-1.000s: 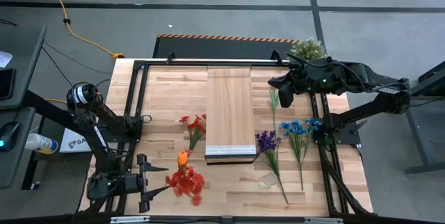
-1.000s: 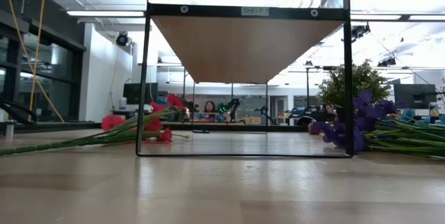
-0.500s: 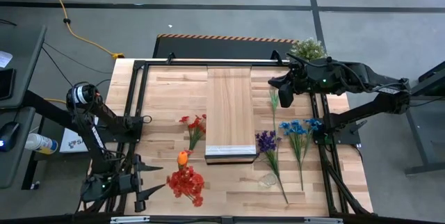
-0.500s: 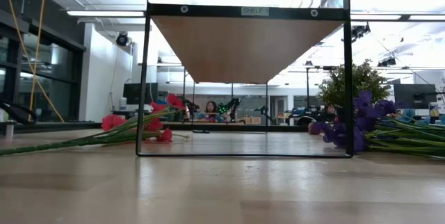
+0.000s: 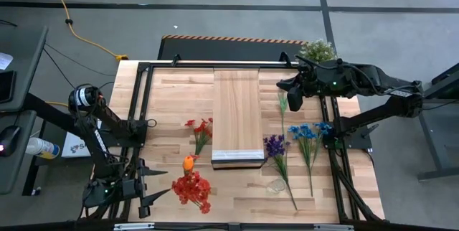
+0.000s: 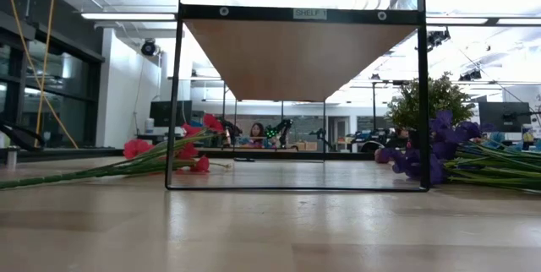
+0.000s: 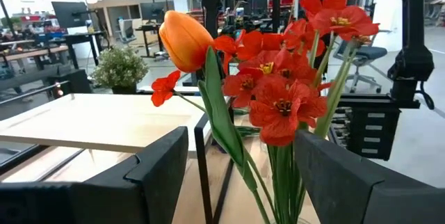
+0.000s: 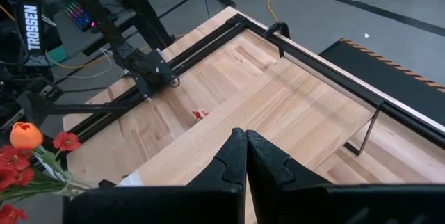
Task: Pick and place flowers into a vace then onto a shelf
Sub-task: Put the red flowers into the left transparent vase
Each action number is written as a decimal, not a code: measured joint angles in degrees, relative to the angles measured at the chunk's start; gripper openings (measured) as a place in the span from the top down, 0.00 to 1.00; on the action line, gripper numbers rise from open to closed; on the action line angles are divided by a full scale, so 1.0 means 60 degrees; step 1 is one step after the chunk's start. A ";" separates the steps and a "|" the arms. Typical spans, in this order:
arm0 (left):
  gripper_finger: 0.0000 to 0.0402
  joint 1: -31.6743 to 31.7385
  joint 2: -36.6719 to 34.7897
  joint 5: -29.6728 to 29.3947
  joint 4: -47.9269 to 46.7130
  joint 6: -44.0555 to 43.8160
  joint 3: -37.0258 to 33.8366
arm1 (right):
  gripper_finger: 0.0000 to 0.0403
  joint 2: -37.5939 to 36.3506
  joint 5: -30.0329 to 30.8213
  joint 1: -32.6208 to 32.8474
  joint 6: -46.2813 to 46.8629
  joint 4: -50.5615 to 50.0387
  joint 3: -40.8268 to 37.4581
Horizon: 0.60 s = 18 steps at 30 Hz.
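Slatted tabletop [image 5: 172, 109], shelf [image 5: 237, 112] mid-table. Left gripper [image 5: 152, 186] at near-left corner, fingers spread wide, red and orange flowers [image 5: 191, 185] just right of it, stems just beyond the fingertips [image 7: 156, 175]. Right gripper [image 5: 285, 85] hangs far right, fingers pressed together, empty. Purple and blue flowers [image 5: 290, 145] lie right of shelf. Vase hard to make out.

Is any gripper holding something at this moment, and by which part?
Nothing is held. The left gripper is open, just short of the red and orange flowers; the right gripper is shut on nothing.
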 joint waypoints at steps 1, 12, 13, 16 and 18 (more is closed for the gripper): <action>0.27 -0.0004 -0.0038 0.0006 -0.0012 0.0000 -0.0004 | 1.00 0.0000 0.0000 0.0000 -0.0050 0.0000 0.0000; 0.27 -0.0146 -0.1755 0.0024 0.0005 0.1383 -0.0004 | 1.00 0.0000 -0.0031 0.0002 -0.0452 -0.0013 0.0000; 0.27 -0.0135 -0.1948 0.0021 -0.0005 0.1590 -0.0004 | 1.00 0.0000 -0.0035 0.0004 -0.0487 -0.0027 0.0000; 0.27 -0.0123 -0.2606 0.0011 -0.0035 0.2202 -0.0004 | 1.00 0.0000 -0.0084 0.0000 -0.0514 -0.0135 0.0000; 0.27 -0.0127 -0.3070 0.0003 -0.0031 0.2626 -0.0004 | 1.00 0.0000 -0.0098 0.0002 -0.0514 -0.0225 0.0000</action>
